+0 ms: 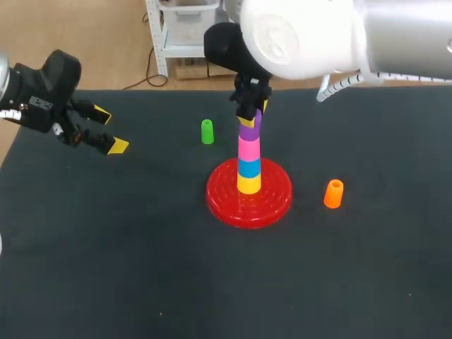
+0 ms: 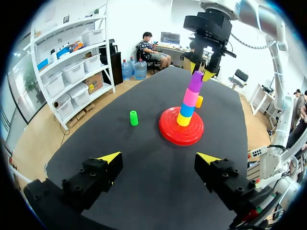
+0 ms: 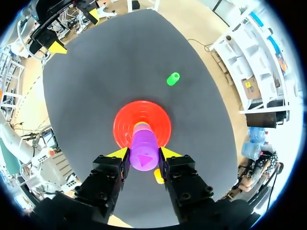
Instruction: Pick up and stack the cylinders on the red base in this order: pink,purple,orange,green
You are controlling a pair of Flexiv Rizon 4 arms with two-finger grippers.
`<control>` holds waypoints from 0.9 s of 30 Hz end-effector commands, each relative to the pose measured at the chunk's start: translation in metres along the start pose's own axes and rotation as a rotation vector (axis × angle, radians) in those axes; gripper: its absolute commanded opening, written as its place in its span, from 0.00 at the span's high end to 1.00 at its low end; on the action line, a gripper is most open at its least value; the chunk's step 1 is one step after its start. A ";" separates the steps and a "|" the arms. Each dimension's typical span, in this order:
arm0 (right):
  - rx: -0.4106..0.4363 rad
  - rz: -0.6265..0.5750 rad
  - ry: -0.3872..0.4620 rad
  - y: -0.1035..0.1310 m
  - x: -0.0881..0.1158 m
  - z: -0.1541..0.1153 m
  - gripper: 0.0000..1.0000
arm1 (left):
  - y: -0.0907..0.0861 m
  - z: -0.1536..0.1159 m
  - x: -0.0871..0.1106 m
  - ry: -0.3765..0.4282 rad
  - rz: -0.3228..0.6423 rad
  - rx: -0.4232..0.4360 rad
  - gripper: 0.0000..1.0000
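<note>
My right fingers [image 3: 121, 154] are closed on the purple cylinder [image 3: 143, 149], held between them atop the pink cylinder [image 2: 190, 97] over the red base [image 3: 125, 125]. My judgement: releasing off-centre, or dragging sideways, could topple this narrow stack. My left fingers [image 2: 110, 157] are spread and empty, the stack well ahead of them, with the orange cylinder [image 1: 333, 193] and green cylinder [image 1: 207, 131] on the desk [image 1: 141, 268].

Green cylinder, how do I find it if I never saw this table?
Find the red base in the middle of the dark table. The green cylinder stands alone on its left side, nearer the far edge. Only it is green; the orange cylinder stands on the right.
</note>
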State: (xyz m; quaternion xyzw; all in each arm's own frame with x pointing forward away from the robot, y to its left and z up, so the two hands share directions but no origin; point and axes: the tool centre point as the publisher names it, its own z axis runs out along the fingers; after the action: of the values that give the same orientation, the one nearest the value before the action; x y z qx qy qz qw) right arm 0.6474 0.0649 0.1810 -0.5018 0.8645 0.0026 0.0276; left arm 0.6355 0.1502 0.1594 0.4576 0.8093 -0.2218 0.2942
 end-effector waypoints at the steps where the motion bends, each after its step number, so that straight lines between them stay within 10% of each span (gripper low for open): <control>1: 0.007 -0.010 -0.002 0.002 0.001 -0.004 1.00 | 0.000 0.000 0.002 -0.006 0.003 0.001 0.00; 27: 0.023 -0.061 0.138 0.000 -0.002 0.022 1.00 | 0.000 0.000 0.002 -0.006 0.003 0.001 0.00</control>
State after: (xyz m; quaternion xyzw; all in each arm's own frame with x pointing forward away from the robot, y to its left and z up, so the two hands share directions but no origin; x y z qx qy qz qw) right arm 0.6456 0.0648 0.1717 -0.5282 0.8479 -0.0424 -0.0179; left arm 0.6355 0.1502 0.1594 0.4576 0.8093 -0.2218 0.2942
